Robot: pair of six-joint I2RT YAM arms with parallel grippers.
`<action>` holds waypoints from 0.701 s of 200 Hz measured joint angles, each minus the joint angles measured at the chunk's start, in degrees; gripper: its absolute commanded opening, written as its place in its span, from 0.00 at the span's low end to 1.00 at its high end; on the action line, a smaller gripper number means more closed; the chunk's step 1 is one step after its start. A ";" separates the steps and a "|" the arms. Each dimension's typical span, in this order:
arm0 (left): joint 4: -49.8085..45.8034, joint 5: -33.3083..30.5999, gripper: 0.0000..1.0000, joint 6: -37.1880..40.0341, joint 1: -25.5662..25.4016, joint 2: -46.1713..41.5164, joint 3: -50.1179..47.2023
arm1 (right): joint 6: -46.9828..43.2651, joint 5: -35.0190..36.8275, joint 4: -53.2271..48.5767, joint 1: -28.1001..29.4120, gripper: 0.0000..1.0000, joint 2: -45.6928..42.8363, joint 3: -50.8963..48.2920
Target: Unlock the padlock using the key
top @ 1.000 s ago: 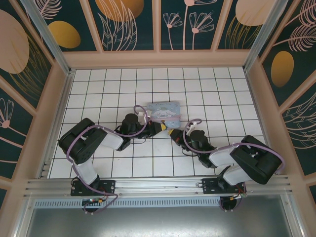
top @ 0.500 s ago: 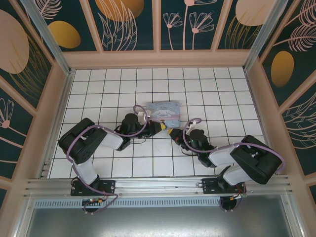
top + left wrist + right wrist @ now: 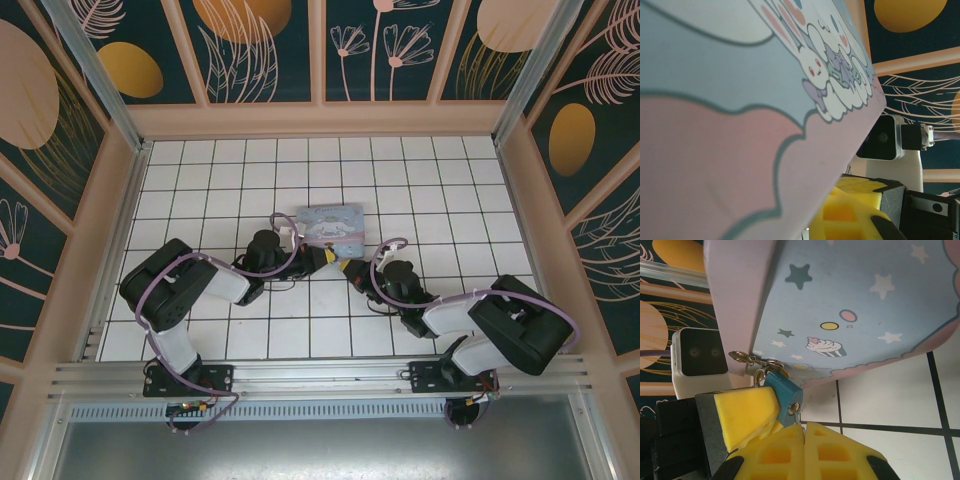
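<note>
Right jaws closed on mostly hidden key [image 3: 794,409]; left jaws nearer padlock, closed too.

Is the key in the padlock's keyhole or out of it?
In: the key runs from the shut right claw into the padlock at its lower end.

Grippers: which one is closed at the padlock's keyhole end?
The right gripper: its closed yellow pads meet on the key at the padlock's bottom end. The left gripper instead sits against the padlock's side.
</note>
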 measured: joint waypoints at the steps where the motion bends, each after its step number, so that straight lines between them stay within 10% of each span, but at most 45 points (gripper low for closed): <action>1: 0.00 0.00 0.00 0.04 0.00 0.00 0.00 | 0.00 0.00 0.00 0.00 0.00 0.00 0.00; 140: 6.12 -0.20 0.00 -9.44 0.85 0.42 -0.17 | -1.51 -3.45 13.44 -3.23 0.00 6.08 -0.52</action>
